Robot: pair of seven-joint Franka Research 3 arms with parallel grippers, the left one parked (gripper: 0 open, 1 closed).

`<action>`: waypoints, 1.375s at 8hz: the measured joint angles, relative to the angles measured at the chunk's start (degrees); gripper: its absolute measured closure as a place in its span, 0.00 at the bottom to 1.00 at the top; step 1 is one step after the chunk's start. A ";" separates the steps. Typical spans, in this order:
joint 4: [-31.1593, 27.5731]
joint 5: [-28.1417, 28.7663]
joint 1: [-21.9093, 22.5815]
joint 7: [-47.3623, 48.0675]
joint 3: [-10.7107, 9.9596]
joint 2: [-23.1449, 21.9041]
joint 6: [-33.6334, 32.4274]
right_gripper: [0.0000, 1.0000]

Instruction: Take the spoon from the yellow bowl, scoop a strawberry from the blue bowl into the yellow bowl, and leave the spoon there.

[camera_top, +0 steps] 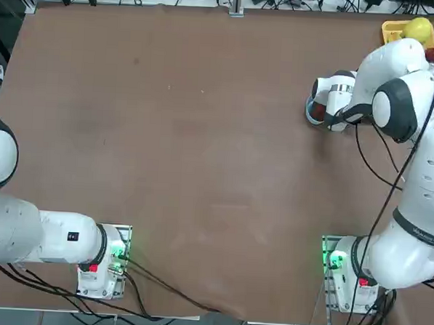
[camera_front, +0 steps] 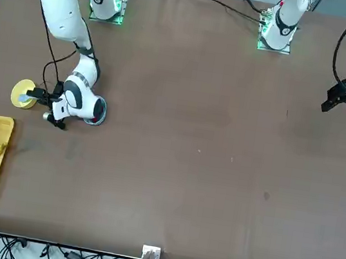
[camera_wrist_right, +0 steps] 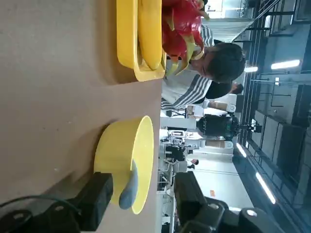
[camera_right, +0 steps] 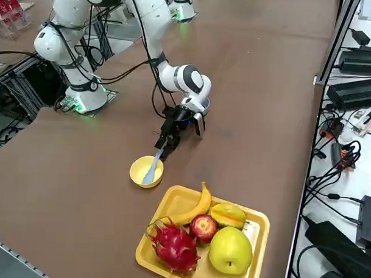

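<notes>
Right gripper [camera_wrist_right: 145, 194] of mine stands wide, with nothing gripped, its fingers to either side of the spoon's near end. The spoon [camera_right: 152, 169] leans in the yellow bowl [camera_right: 135, 172], left of centre in the right side view, its handle toward me. I should centre on that handle before closing — gently, squarely, without nudging the rim — and then lift clear; a crooked pinch could let it twist while scooping. Touching the handle? I cannot tell. Just below the bowl in that view lies the fruit tray [camera_right: 260, 239]. The blue bowl [camera_top: 308, 113], upper right in the top view, sits partly under my arm.
</notes>
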 joint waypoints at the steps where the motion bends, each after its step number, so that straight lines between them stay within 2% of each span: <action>1: 0.00 0.00 0.00 0.00 -0.09 0.19 -0.11 0.24; 9: 0.89 -0.04 0.00 0.12 -0.43 1.13 -0.92 0.32; 11: 1.12 -0.04 0.00 0.13 -0.43 1.45 -1.09 0.37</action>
